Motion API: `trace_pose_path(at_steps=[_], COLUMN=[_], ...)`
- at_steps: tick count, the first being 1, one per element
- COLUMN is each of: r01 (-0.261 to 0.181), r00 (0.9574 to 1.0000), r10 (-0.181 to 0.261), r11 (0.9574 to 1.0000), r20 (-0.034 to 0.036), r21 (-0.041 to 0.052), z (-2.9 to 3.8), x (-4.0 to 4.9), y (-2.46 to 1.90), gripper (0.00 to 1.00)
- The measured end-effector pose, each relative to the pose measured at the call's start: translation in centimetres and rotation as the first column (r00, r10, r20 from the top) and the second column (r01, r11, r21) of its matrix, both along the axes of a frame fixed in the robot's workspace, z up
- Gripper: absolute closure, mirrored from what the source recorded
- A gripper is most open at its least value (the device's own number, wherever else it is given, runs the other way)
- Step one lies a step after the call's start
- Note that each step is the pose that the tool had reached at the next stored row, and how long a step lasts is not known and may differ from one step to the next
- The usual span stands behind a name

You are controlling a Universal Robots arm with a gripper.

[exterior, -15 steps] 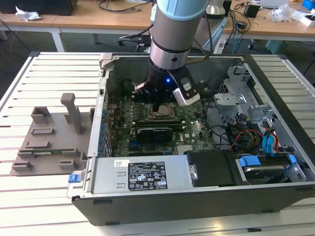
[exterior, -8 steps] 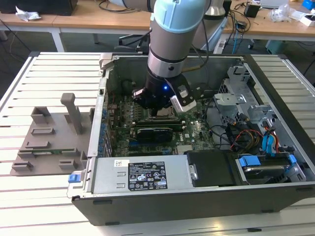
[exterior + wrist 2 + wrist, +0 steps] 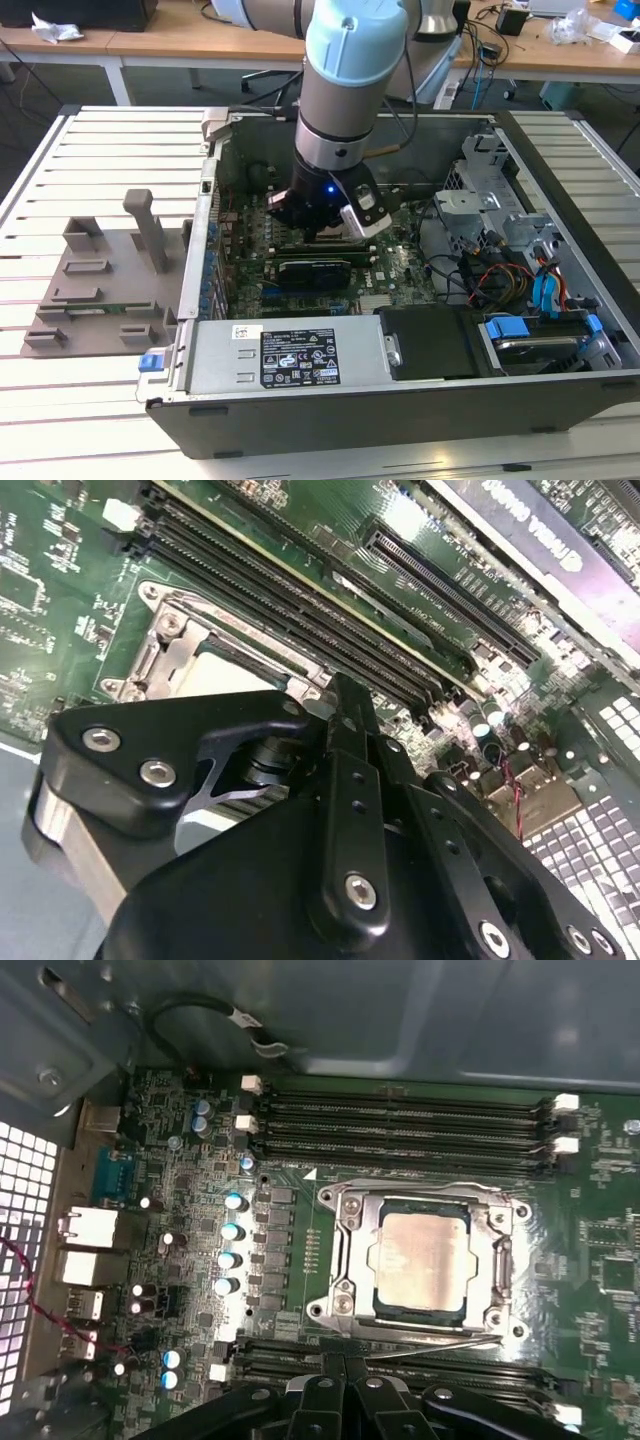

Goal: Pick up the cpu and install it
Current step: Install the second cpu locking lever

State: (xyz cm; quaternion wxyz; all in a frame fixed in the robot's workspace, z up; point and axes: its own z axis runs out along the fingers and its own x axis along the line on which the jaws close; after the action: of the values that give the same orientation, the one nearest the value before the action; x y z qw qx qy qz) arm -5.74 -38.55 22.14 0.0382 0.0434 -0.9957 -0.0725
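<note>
The cpu [image 3: 420, 1260] lies in its socket [image 3: 345, 1260] on the motherboard [image 3: 180, 1210], just beyond the tool [image 3: 345, 1400], which hangs low inside the case [image 3: 560, 400]. It carries nothing that I can see, and it is fully shut. The risk, as I judge it: if the chip sits slightly askew, pressure from above could bend the contacts. The memory slots [image 3: 400, 1125] flank the socket closely, so sideways drift could strike them.

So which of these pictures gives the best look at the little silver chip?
The first wrist view: the cpu lies flat inside its metal socket frame, its whole top visible. In the second wrist view the gripper covers most of the cpu. In the exterior view the arm stands over that spot.
</note>
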Motion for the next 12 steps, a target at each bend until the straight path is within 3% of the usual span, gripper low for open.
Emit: trace_pose_path(at_steps=[6, 12], r01=[0.000, 0.000], r00=[1.0000, 1.0000], r10=[0.000, 0.000], r11=[1.0000, 1.0000], r20=[-0.0002, -0.0003], r21=[0.0004, 0.0060], z=[-1.13, -1.61], x=[-0.46, -0.88], y=[0.13, 0.54], gripper=[0.89, 0.89])
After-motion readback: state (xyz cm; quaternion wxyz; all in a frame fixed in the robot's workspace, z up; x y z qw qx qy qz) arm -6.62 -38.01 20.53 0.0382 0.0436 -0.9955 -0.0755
